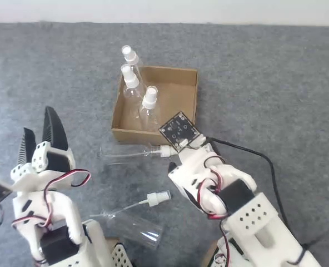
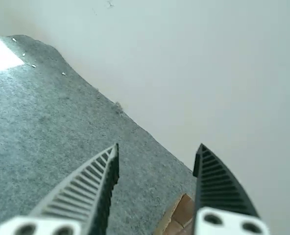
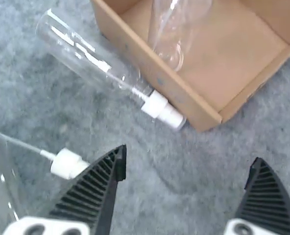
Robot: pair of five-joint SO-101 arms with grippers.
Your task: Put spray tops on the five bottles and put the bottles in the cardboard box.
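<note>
Hovering wide-jawed, the right gripper (image 3: 189, 152) hangs over the capped bottle (image 3: 93, 58) lying beside the box (image 3: 157, 78) front wall; it may roll when pinched; left gripper (image 2: 157, 149) gapes too; loose top (image 3: 69, 164) nearby risks a knock.

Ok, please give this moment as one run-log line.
left gripper open, empty | right gripper open, empty | cardboard box: three topped bottles | fourth bottle topped, lying outside | fifth bottle untopped, spray top loose
</note>
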